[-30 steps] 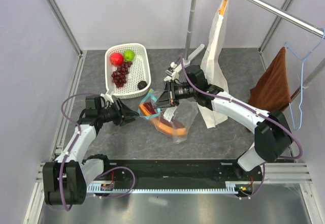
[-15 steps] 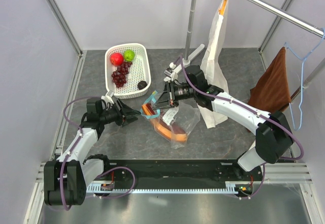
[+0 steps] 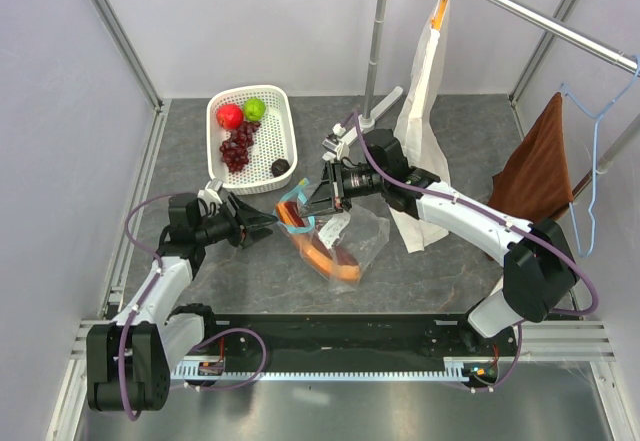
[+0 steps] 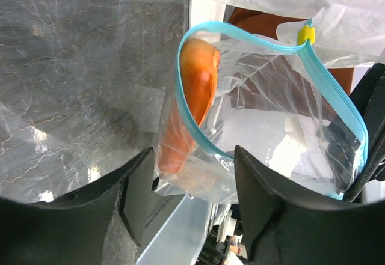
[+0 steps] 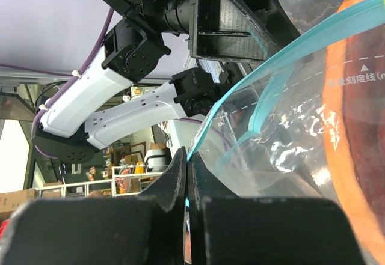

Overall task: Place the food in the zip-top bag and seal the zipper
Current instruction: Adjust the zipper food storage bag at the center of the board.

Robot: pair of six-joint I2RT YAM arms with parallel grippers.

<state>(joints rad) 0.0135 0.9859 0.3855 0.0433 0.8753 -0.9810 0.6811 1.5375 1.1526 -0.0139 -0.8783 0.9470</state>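
Observation:
The clear zip-top bag [image 3: 345, 236] hangs mouth-left near the table's middle, with the orange-and-maroon papaya slice [image 3: 322, 258] inside it. My right gripper [image 3: 318, 197] is shut on the bag's teal zipper [image 3: 292, 209] and holds the mouth up. In the right wrist view the teal strip [image 5: 289, 54] runs out from between the shut jaws. My left gripper [image 3: 268, 226] is open and empty just left of the mouth; in its view the open mouth [image 4: 204, 139] and papaya [image 4: 194, 97] face it. The red apple [image 3: 230, 116], green fruit [image 3: 255, 109], grapes [image 3: 237, 147] and dark ball [image 3: 280, 167] lie in the basket.
The white basket [image 3: 276, 101] stands at the back left. A tall white cloth hangs from a rail beside a metal pole [image 3: 377, 31]. A brown cloth [image 3: 540, 171] hangs on a blue hanger at the right.
The bag with the papaya has swung only slightly under the right gripper. The left arm has shifted slightly, still open beside the mouth.

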